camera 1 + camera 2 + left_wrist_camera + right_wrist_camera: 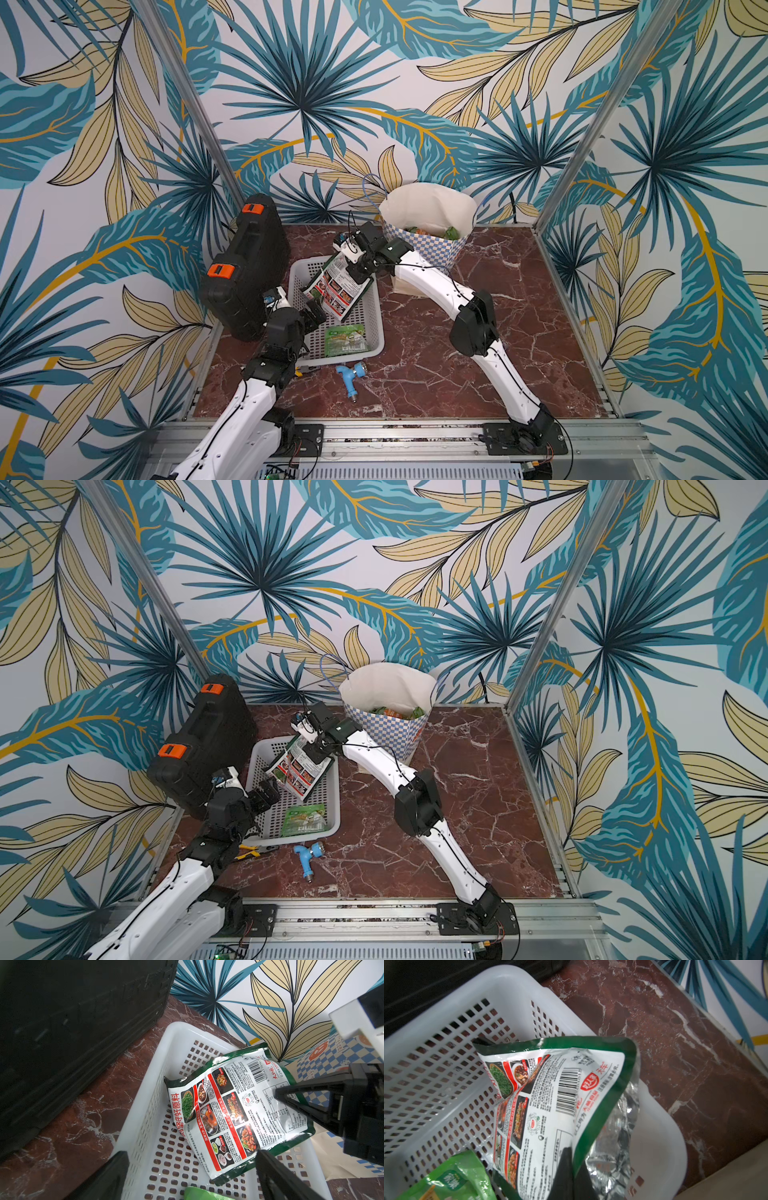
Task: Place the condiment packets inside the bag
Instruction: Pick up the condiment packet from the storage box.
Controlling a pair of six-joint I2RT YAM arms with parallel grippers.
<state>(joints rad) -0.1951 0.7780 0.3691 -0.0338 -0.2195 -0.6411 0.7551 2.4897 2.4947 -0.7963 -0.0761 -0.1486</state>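
White perforated plastic forms the basket [357, 311], the landmark for every position below. In both top views, a white-and-green packet [332, 291] is shown raised over the basket's far half, pinched near its upper edge by the clenched right gripper [358, 271]. An edge grip is presumably chosen so that the sachet hangs flat and can be slid edgeways into the bag [419, 245], which stands upright just beyond the basket's far right corner. Bagged packets [432, 232] are visible inside it. A light green packet [345, 340] is left on the basket floor at the near right corner. The left gripper [316, 313] is held spread wide over the basket's near left side, probably kept ready for that packet. In the left wrist view, the raised packet is seen tilted, its lower corner close to the basket floor; contact cannot be told. In the right wrist view, a dark finger [566, 1167] is pressed on the printed face, with crumpled silver foil behind.
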